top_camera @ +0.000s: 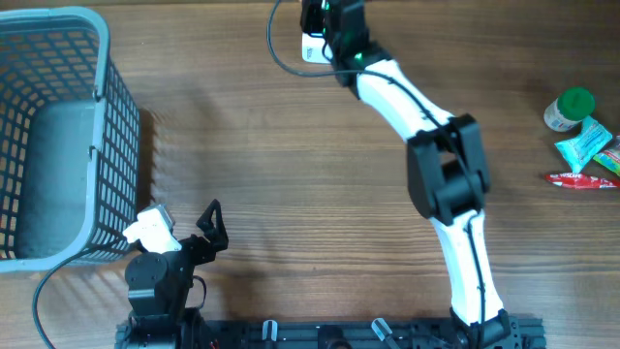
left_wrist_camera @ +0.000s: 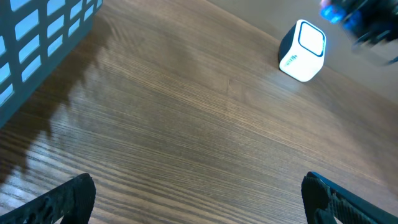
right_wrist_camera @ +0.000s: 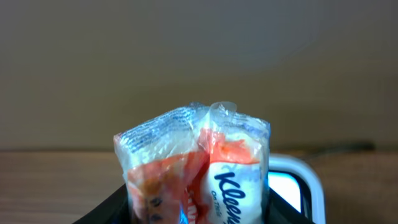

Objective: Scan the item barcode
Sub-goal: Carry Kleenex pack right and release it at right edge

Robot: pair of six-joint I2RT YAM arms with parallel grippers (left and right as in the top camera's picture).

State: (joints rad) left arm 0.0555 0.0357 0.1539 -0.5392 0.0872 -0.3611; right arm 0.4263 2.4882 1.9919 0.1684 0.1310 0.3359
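Kleenex tissue pack stands clamped upright in the right jaws, just beside the white scanner at the counter's far edge. Left jaws stand wide apart and hold nothing, near the basket along the left edge.

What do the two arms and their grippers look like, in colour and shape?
The right arm has slim white links joined by boxy black joints. It has a green light near the wrist and a black cable looping beside it. The left arm is mostly black, with a white part near the wrist. Its fingers are black and matte. No markings are legible.
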